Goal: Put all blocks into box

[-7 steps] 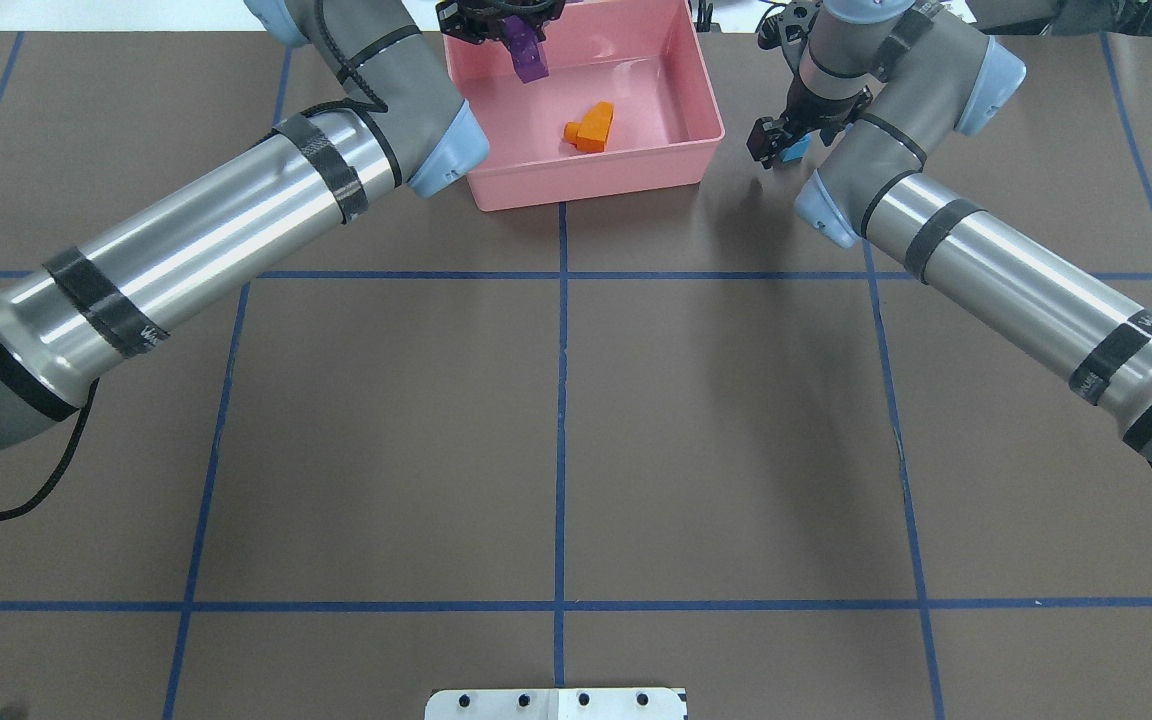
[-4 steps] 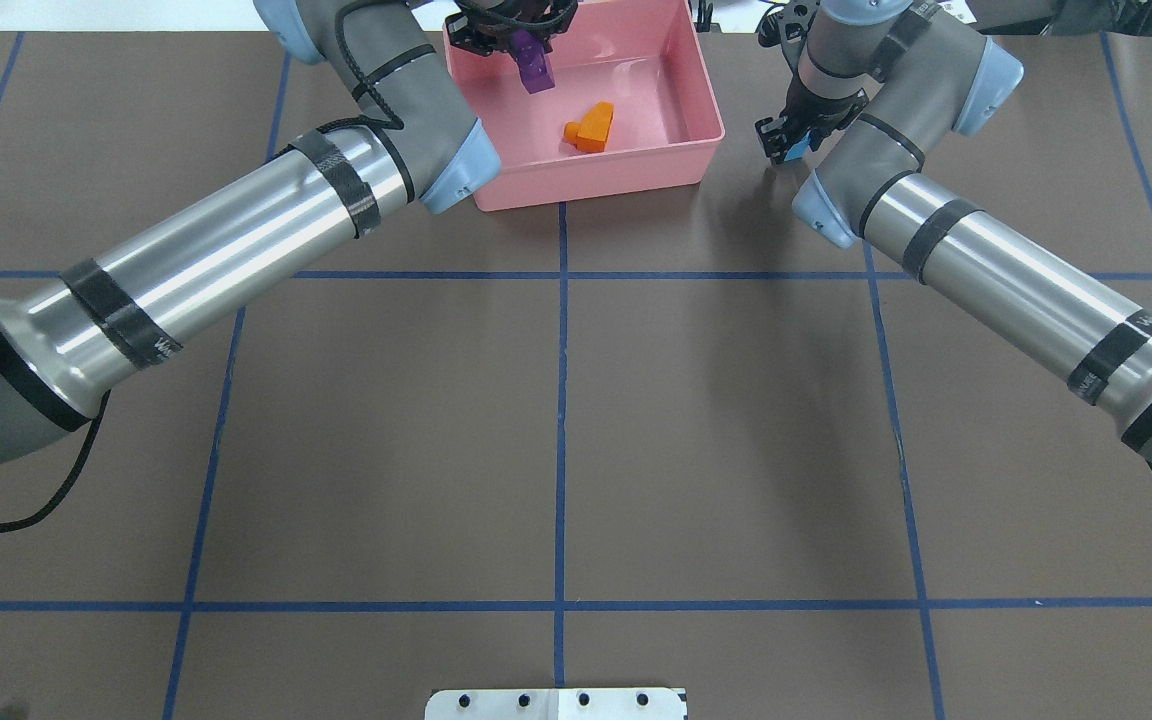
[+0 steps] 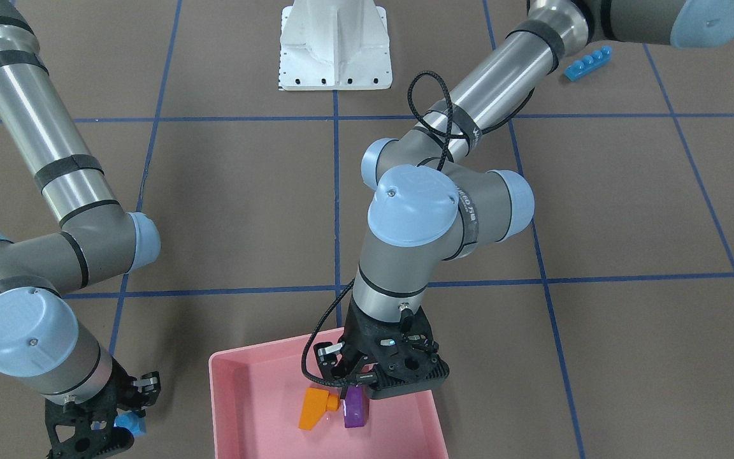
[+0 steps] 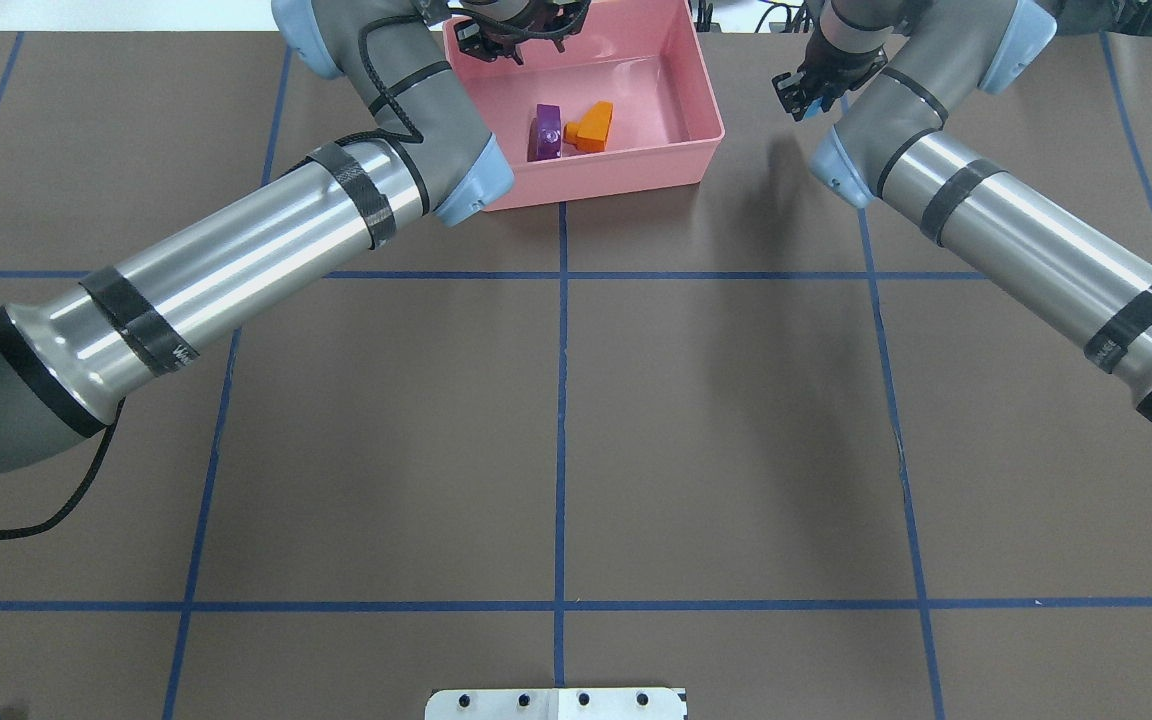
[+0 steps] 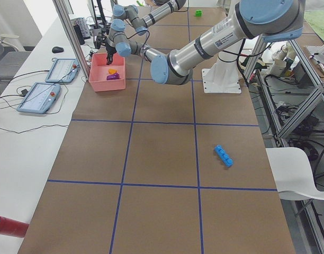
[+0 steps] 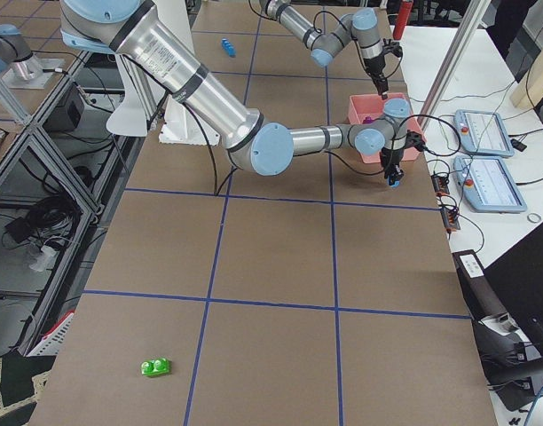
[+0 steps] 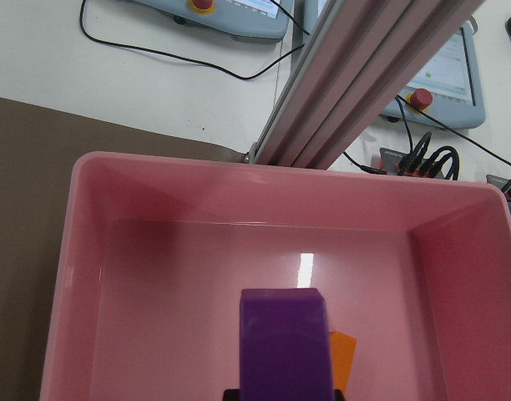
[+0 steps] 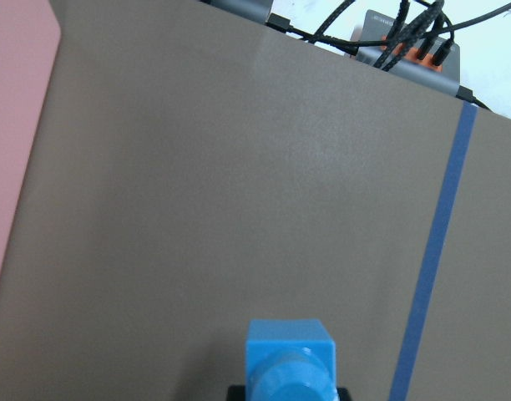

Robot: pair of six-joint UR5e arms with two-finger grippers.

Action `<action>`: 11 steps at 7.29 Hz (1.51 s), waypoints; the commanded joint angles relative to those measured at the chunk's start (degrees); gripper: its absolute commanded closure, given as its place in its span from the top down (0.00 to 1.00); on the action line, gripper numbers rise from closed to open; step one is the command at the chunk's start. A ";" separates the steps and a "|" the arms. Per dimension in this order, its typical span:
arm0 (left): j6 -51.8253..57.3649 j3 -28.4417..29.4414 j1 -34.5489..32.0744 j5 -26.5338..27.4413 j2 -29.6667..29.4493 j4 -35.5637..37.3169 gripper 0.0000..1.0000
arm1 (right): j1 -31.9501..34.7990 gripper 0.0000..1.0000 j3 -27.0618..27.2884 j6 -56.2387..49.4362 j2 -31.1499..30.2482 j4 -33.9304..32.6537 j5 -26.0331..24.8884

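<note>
The left gripper (image 4: 519,35) hangs open over the pink box (image 4: 596,180), wrist tilted and partly cut off in the overhead view. The purple sloped brick (image 4: 543,132) lies on the box floor just beside the orange sloped brick (image 4: 591,127). The right gripper (image 4: 804,92), arm stretched forward, clamps the small light-blue cube (image 8: 289,351) above the table (image 4: 736,400) beside the box. Only the front and side views show the whole long light-blue bar (image 3: 588,62), well apart.

Brown table (image 4: 736,450), blue tape grid (image 4: 561,400), white side bench (image 5: 24,132)
</note>
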 commanded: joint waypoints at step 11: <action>40.16 -80.86 -6.48 -13.77 58.18 52.56 1.00 | -6.07 0.00 -3.76 17.73 13.91 0.41 -5.17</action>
